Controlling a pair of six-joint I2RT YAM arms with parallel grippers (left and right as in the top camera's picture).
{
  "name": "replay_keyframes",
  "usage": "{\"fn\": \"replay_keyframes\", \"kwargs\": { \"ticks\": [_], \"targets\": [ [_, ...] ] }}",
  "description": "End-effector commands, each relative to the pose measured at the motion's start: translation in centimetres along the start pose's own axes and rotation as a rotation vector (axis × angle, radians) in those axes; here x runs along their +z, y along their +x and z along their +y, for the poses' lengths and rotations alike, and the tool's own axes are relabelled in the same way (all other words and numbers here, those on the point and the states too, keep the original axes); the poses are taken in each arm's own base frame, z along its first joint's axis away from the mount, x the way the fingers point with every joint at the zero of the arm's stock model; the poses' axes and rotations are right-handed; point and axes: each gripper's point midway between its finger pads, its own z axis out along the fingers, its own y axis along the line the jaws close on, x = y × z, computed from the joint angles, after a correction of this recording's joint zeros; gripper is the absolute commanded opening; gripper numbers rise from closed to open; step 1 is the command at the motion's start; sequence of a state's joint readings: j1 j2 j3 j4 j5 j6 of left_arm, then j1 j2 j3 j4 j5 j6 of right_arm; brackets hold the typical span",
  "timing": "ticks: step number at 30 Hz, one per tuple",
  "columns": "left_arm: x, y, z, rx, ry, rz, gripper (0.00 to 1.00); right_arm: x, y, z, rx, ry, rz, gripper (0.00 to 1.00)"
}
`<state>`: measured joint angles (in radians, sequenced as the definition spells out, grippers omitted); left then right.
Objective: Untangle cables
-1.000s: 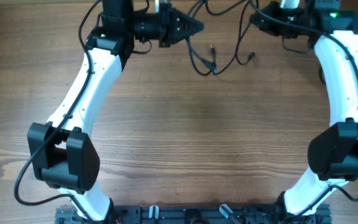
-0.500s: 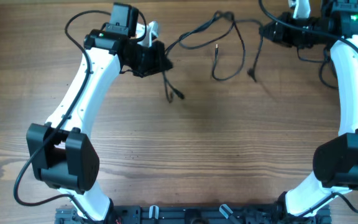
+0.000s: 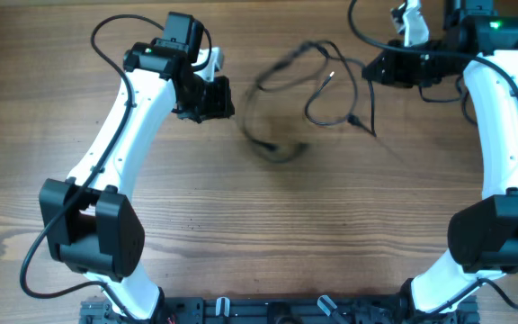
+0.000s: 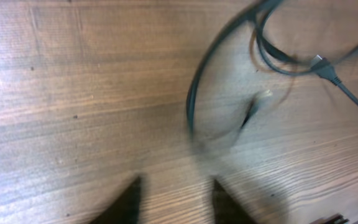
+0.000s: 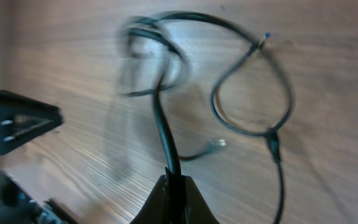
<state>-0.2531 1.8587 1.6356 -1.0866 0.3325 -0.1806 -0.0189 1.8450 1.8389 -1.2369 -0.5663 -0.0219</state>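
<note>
The right jaws are clenched tight on one black cable [image 5: 165, 134]. It runs straight out from between them. The left jaws are apart and hold nothing. Only bare wood shows in their gap. A blurry bit of cable lies just in front of them.

Past the jaws, the cables [image 3: 308, 112] lie in loose loops on the far middle of the surface [image 3: 268, 234], between the two arms. The loops cross over each other. One part near the left arm [image 3: 124, 117] is too blurry to follow.

I think the job is only partly done. The bunch is spread out wide, not in a tight ball. But the cords are not yet pulled apart, so each one must be lifted free and laid down alone.

Counting now: two arms and one surface. I see more than one small plug [image 5: 216, 144] from the right wrist and two plugs [image 4: 323, 64] from the left wrist. I cannot tell how many cables there are, as they overlap too much.
</note>
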Motion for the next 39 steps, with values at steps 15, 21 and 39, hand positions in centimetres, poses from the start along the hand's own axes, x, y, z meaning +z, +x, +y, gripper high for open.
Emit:
{"fn": "replay_keyframes", "kwargs": {
  "ticks": [15,21,39],
  "targets": [
    [-0.4,-6.0,-6.6,0.149,0.202,-0.26,0.83,0.6,3.5,1.0,-0.027,0.195,0.123,0.04],
    [3.2,-8.0,-10.5,0.141,0.282,-0.312,0.87,0.3,3.2,0.5,-0.009,0.198,0.109,0.04],
    [10.8,-3.0,-17.0,0.575,0.439,-0.19,0.69,0.3,3.0,0.5,-0.013,0.198,0.104,0.04]
  ]
}}
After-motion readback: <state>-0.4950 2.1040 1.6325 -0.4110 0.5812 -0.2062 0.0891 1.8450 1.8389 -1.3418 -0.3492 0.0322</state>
